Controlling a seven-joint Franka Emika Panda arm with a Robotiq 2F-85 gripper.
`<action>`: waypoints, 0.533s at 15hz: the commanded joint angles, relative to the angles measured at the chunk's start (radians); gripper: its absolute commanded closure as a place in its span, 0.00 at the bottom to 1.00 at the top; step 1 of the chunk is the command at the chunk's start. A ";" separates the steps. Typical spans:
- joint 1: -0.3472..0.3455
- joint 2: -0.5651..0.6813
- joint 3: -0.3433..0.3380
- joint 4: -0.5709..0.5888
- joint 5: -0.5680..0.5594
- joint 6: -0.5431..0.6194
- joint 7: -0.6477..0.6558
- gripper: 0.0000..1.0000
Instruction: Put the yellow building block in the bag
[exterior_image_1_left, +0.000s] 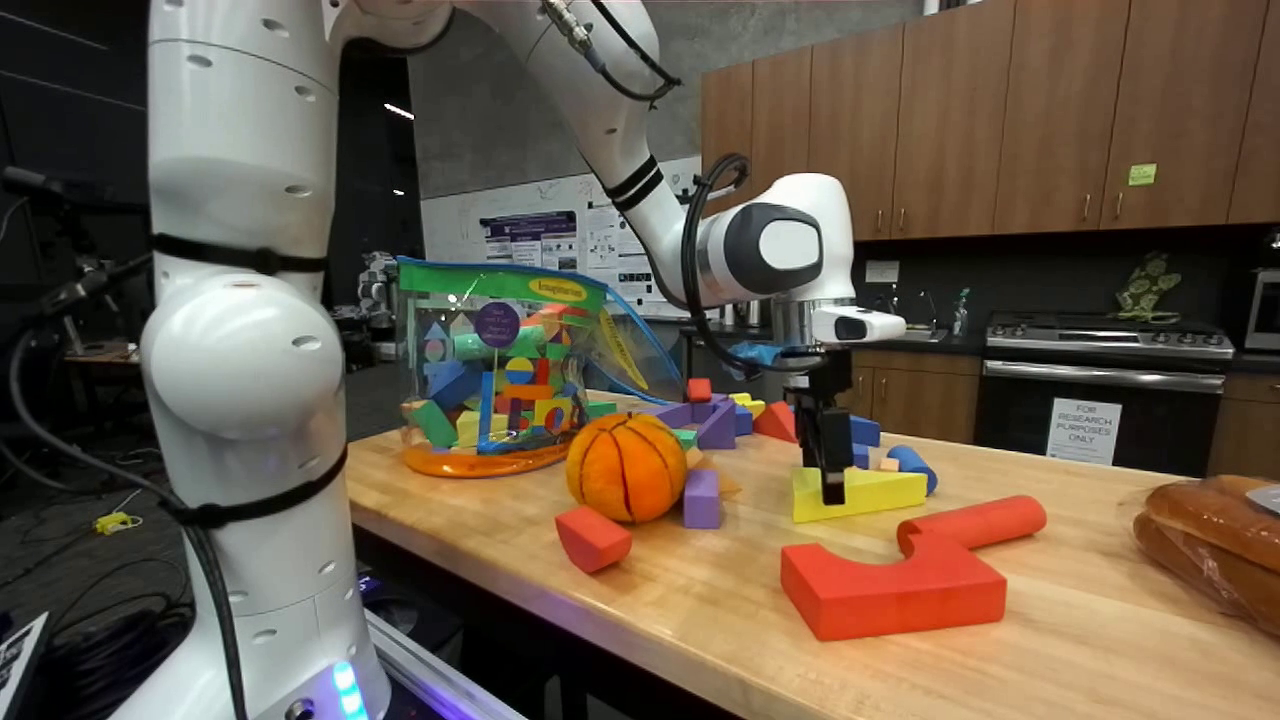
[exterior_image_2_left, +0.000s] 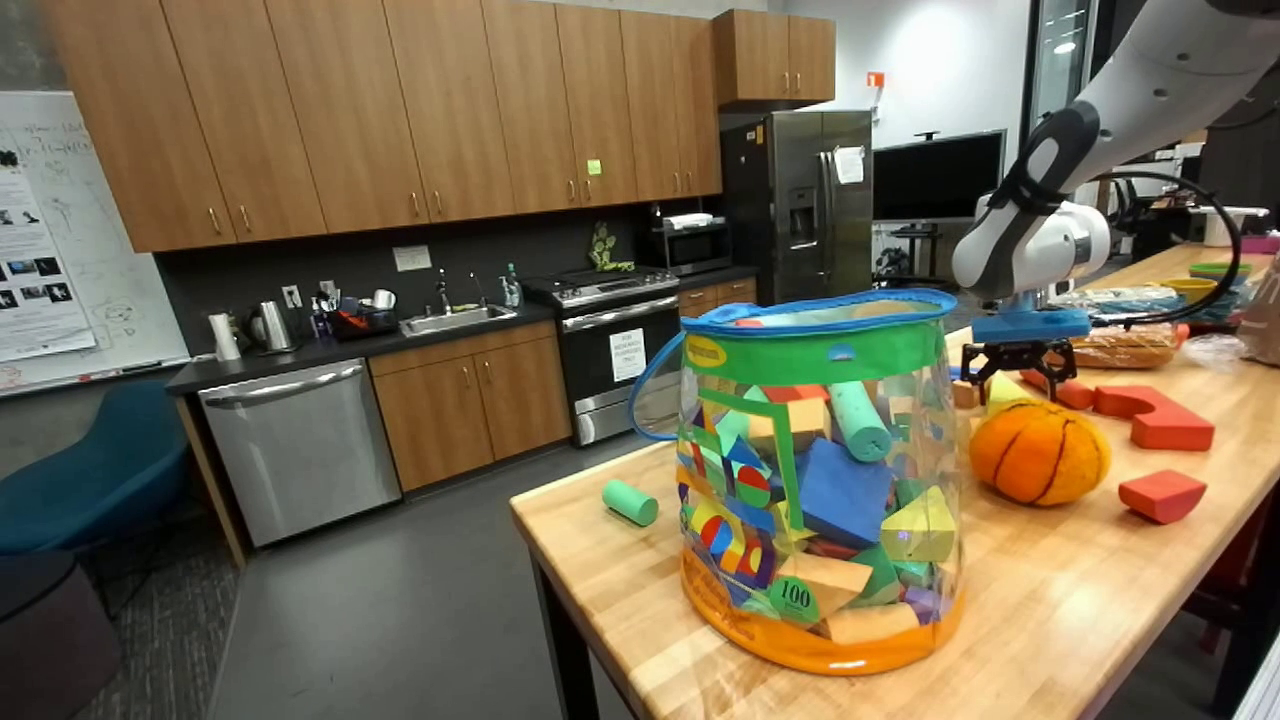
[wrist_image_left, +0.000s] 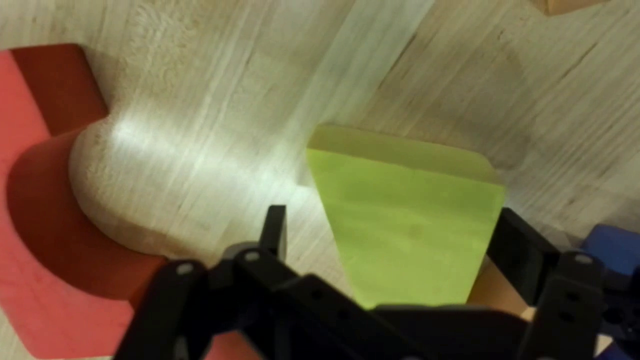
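The yellow building block (exterior_image_1_left: 885, 497) lies flat on the table below my gripper (exterior_image_1_left: 830, 485). In the wrist view, the yellow block (wrist_image_left: 405, 225) shows between the spread fingers of my gripper (wrist_image_left: 392, 222). The right finger is at the block's edge; I cannot tell if it touches. A gap of table shows between the left finger and the block. In an exterior view, my gripper (exterior_image_2_left: 1012, 380) is behind the ball and the block (exterior_image_2_left: 1003, 390) is mostly hidden. The see-through bag (exterior_image_1_left: 450, 280) stands upright with blocks inside; its green band (exterior_image_2_left: 800, 360) also shows.
An orange ball (exterior_image_1_left: 627, 468) stands between the bag and gripper. A red arch block (exterior_image_1_left: 890, 598) and red cylinder (exterior_image_1_left: 985, 520) lie near the yellow block. A purple block (exterior_image_1_left: 702, 500), small red block (exterior_image_1_left: 593, 540), bread pack (exterior_image_1_left: 1215, 535) and green cylinder (exterior_image_2_left: 630, 502) lie around.
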 joint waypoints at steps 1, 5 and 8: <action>0.010 0.022 -0.008 0.023 0.024 -0.008 -0.021 0.00; 0.010 0.029 -0.004 0.032 0.054 -0.037 -0.058 0.26; 0.013 0.031 -0.005 0.038 0.061 -0.048 -0.071 0.46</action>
